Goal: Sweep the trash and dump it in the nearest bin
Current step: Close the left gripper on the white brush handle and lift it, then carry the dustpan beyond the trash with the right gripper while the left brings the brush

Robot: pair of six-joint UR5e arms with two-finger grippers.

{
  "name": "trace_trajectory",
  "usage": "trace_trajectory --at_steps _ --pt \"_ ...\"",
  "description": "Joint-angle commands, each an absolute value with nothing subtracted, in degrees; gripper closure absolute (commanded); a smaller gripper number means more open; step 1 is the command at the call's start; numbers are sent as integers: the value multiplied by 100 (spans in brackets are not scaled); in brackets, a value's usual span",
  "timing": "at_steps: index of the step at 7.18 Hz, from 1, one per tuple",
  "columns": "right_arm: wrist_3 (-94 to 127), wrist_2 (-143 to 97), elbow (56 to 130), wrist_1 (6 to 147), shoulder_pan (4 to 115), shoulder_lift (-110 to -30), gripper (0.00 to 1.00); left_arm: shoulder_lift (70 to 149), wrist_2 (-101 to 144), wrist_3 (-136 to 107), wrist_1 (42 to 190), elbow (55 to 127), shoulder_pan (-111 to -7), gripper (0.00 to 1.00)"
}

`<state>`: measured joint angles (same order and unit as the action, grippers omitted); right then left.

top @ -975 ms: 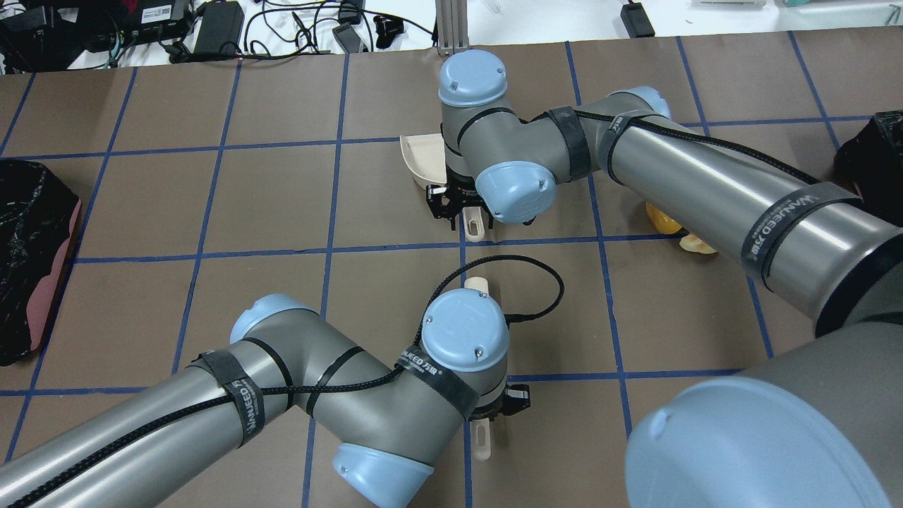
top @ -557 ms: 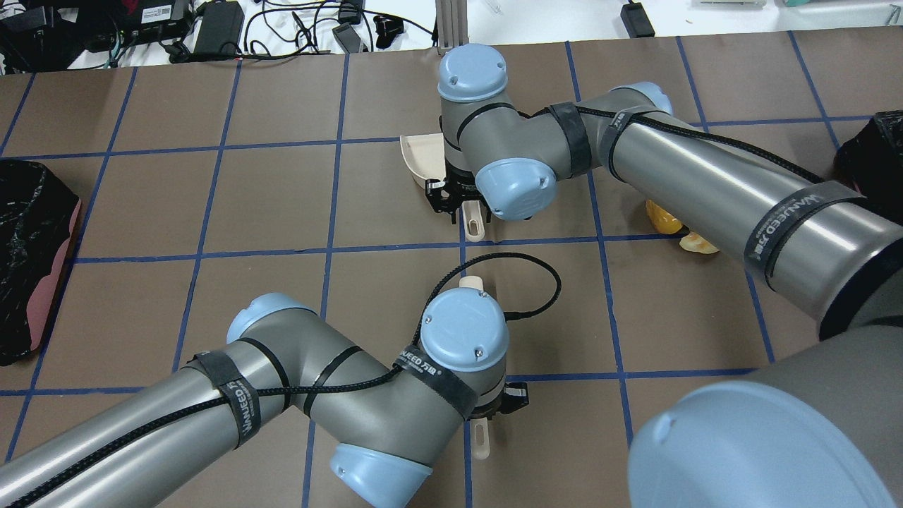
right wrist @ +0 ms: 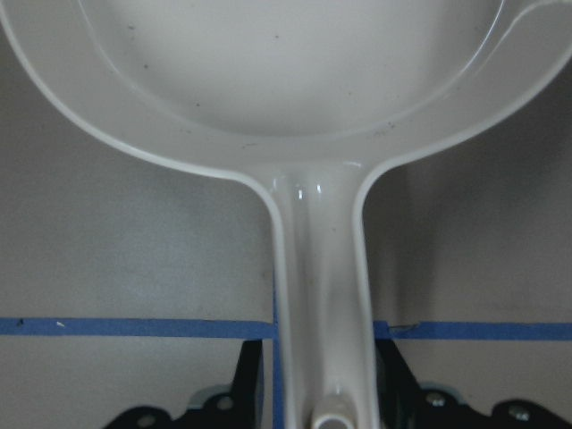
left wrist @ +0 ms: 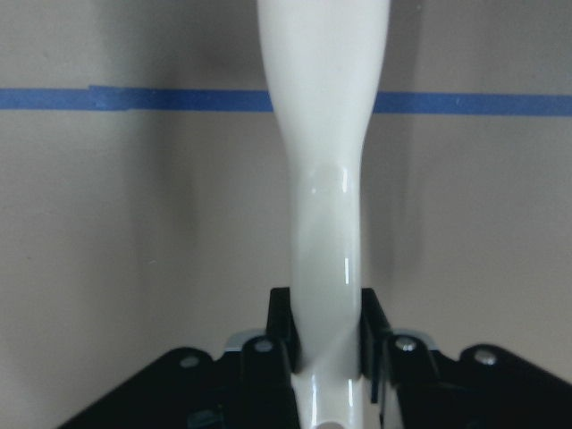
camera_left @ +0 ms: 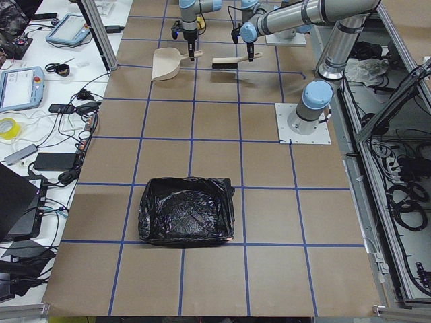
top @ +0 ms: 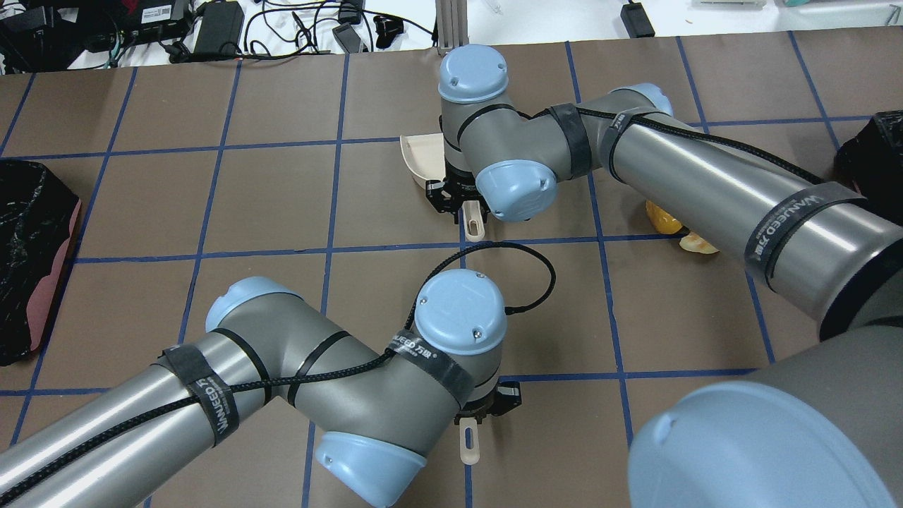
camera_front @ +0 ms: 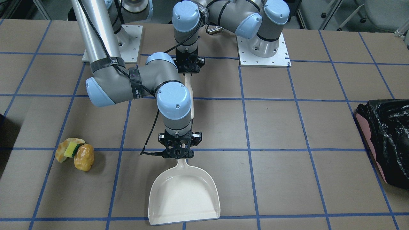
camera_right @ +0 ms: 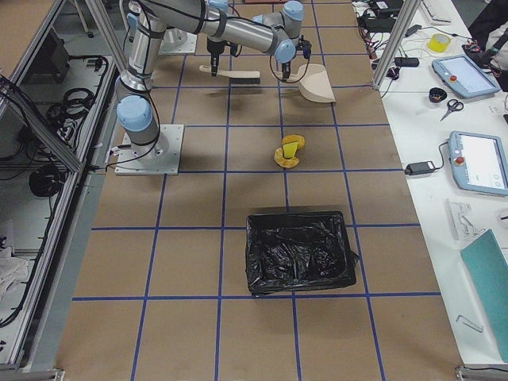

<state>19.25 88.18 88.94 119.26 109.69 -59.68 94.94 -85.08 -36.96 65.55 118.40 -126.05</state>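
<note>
The trash lies in one heap: a tan croissant [camera_front: 62,150], a yellow-and-green sponge [camera_front: 72,149] and a golden-brown roll [camera_front: 84,157]. In the overhead view the heap [top: 664,219] is mostly hidden under my right arm. My right gripper [camera_front: 177,150] is closing on the handle of a cream dustpan [camera_front: 184,195], which also shows in the right wrist view [right wrist: 322,268]. The pan's open mouth faces away from me. My left gripper [top: 487,408] is shut on the cream handle of a brush [left wrist: 326,179], whose dark bristles [camera_right: 242,76] show in the exterior right view.
A black-bagged bin [top: 875,148] stands at my right table end, near the heap. It also shows in the exterior right view [camera_right: 300,252]. A second black-bagged bin [top: 32,254] stands at my left end. The brown table carries a blue tape grid.
My left arm has lifted slightly with the brush handle in its gripper. My right arm and the dustpan have barely shifted.
</note>
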Motion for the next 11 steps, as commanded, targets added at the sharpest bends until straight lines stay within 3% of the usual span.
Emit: trace_trajectory --at_steps 1,3,4,7,9,11 --pt "1855 8824 8886 11936 10969 -5994 60 9265 -8517 -3360 7405 11620 -12447 100" --pt "1863 8850 8877 11936 10969 -5994 78 9123 -8525 -2946 7628 11619 -12078 100" --pt "1907 8868 8886 11944 10969 -5985 82 9036 -8517 -2840 7733 11610 -11850 100" --pt "1820 8921 8719 11901 10794 -6300 81 8904 -8534 -2830 7945 11602 -11550 100" --pt "964 8912 8448 11149 10181 -6687 80 8781 -8657 -2708 7972 11532 -10858 100" --pt "-81 9322 8332 10514 9671 -6995 76 8990 -8657 -2733 7963 11024 -10373 100"
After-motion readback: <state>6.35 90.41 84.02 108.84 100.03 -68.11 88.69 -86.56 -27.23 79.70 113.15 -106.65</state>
